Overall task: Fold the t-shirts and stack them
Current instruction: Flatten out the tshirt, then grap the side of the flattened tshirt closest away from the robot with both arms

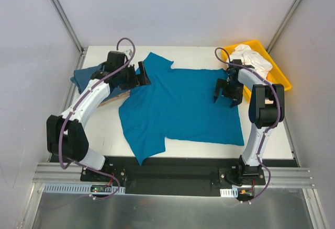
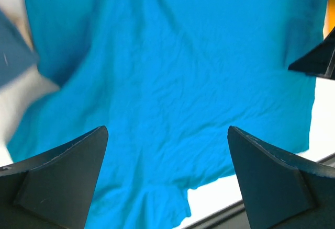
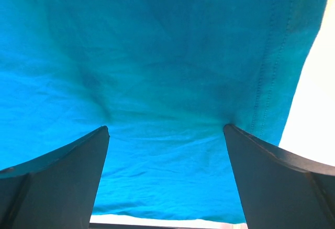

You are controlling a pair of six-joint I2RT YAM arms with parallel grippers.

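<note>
The bright teal-blue t-shirt (image 1: 180, 106) lies spread flat on the white table, one sleeve pointing to the near edge. It fills the left wrist view (image 2: 172, 67) and the right wrist view (image 3: 157, 56). My left gripper (image 1: 142, 75) is open over its far left sleeve, with nothing between the fingers (image 2: 167, 129). My right gripper (image 1: 226, 92) is open at the shirt's right side, its fingertips down on the cloth (image 3: 165, 128). The darker slate-blue shirt (image 1: 86, 77) lies at the far left under my left arm. A sliver of the beige shirt (image 1: 116, 99) shows beside it.
A yellow plastic tray (image 1: 277, 75) stands at the back right corner and holds white cloth (image 1: 252, 57). Bare white table (image 1: 269, 140) shows right of the teal shirt and along the near edge. Grey walls enclose the table on three sides.
</note>
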